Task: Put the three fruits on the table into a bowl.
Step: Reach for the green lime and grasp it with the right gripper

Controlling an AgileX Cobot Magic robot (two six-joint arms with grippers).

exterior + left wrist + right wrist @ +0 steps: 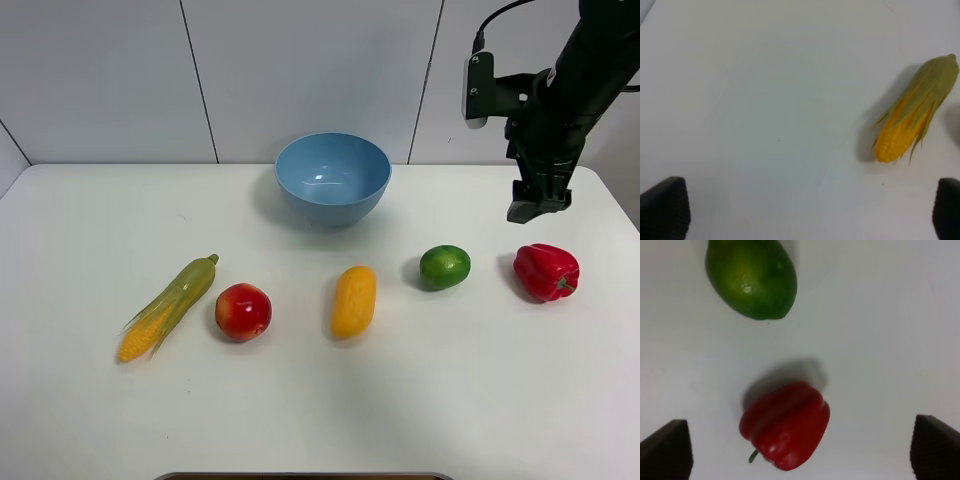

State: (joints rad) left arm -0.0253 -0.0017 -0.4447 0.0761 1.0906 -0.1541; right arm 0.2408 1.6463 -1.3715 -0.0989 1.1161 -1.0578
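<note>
1. High camera: the right arm drops in from the far right corner. Its black links slant down and its wrist is bent, so the right gripper (538, 200) points at the table (320, 410). It hangs clear of the surface, just behind the red bell pepper (546, 271). From up here I can't tell how its jaws stand. The light-blue bowl (332, 200) sits at the back centre. All three fruits lie on the table in front of it: the apple (243, 311) left of centre, the mango (353, 300) in the middle, and the lime (445, 266) to the right, near the pepper. The corn cob (168, 307) lies at the far left, just beside the apple.

2. Left wrist camera: the left gripper (805, 210) is spread wide, with its dark fingertips (662, 207) at opposite edges and only bare table between them. The corn lies ahead, closer to one finger than the other, touching neither.

3. Right wrist camera: wide open here too, and holding nothing. The two black fingertips (665, 450) stand far apart. The pepper sits on the table below and between them, stem end towards the camera, untouched. The lime lies beyond the pepper, apart from it.
</note>
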